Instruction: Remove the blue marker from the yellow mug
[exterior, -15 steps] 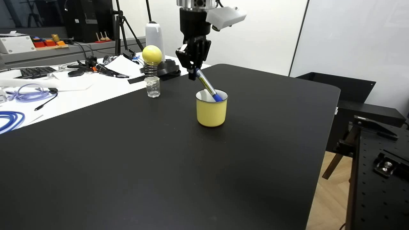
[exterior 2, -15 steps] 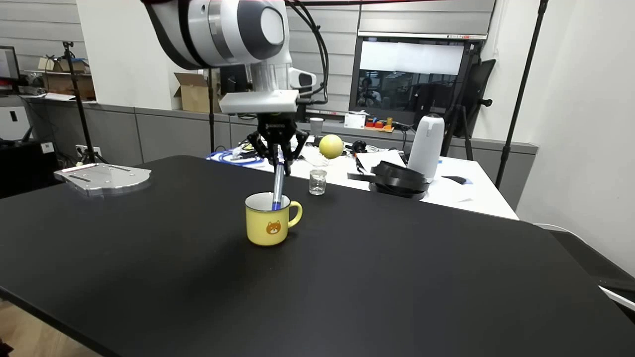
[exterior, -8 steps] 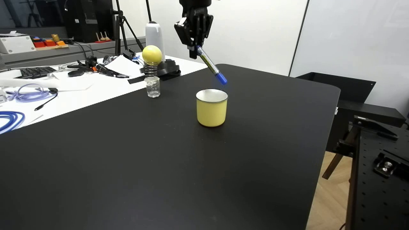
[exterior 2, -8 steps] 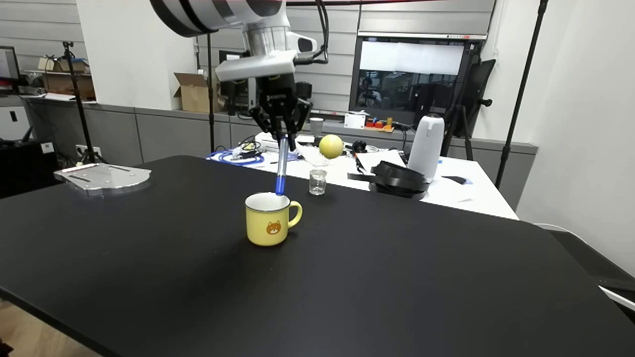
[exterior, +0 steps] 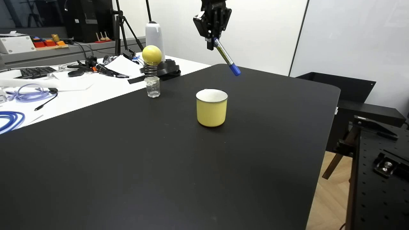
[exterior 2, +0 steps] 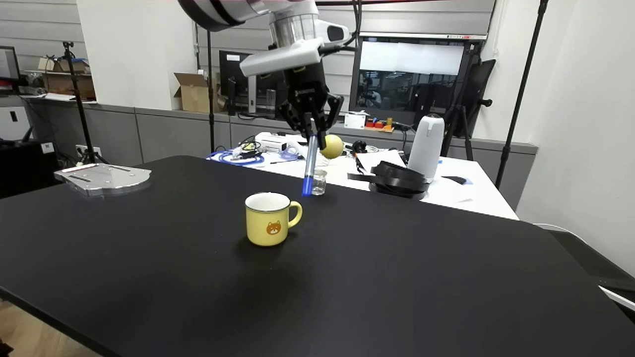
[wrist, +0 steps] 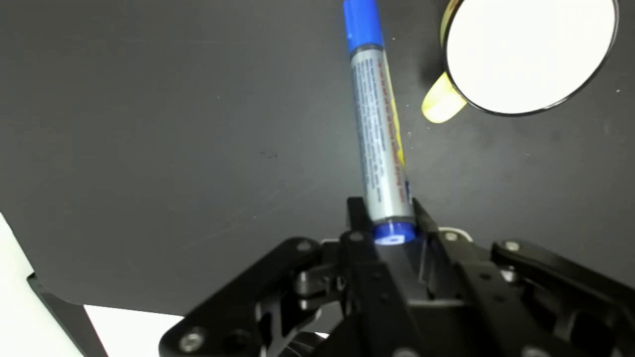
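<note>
1. Wrist view: gripper (wrist: 389,213), black, clamped on the blue marker (wrist: 380,131), fingers (wrist: 358,217) pressed to both sides of the barrel next to its blue end plug (wrist: 394,231).
2. Blue marker: silver-grey printed barrel with yellow marking. Out of the yellow mug (exterior 2: 265,218) and apart from it, held in the air over the black worktop (exterior 2: 397,277); slanted in an exterior view, blue cap (exterior: 235,69) lowermost.
3. Yellow mug: upright on the worktop, dark rim, pale inside. Handle (exterior 2: 297,215) and brown animal face (exterior 2: 273,227) on the wall shown in an exterior view; cut off at the top of the wrist view.
4. Clear bottle (exterior: 153,87): standing on the worktop in both exterior views, near the edge beside the white table (exterior: 107,88).
5. Yellow ball (exterior: 152,55): above the bottle in an exterior view; contact between them cannot be told.
6. Transparent plate (exterior 2: 104,178): flat on the worktop, well apart from the mug.
7. White table: bearing keyboard (exterior: 35,72), loose papers (exterior: 125,66) and coiled blue cable (exterior: 17,118), among other small items.
</note>
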{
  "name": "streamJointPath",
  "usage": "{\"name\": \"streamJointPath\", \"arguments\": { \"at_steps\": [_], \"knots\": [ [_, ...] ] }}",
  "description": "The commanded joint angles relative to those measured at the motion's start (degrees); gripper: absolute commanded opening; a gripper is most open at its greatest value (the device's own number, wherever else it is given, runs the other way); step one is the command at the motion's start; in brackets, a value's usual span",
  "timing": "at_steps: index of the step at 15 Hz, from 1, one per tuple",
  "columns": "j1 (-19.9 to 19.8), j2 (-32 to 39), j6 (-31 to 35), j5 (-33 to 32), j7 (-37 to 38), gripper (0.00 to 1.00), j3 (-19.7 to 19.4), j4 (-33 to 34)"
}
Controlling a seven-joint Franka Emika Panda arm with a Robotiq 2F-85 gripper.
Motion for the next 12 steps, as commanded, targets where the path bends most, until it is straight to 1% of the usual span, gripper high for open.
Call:
{"name": "streamJointPath", "arguments": {
  "at_steps": [1,6,10,12],
  "knots": [
    [-1.60,2.78,0.04,0.39,2.70,0.06,-1.18,1.31],
    [-3.00,7.03,0.79,3.34,1.79,0.06,-1.71,1.73],
    [-3.66,9.95,5.04,9.40,-0.14,0.06,-0.53,1.72],
    [-3.55,11.07,6.43,11.08,-0.49,0.06,-0.39,1.88]
  ]
}}
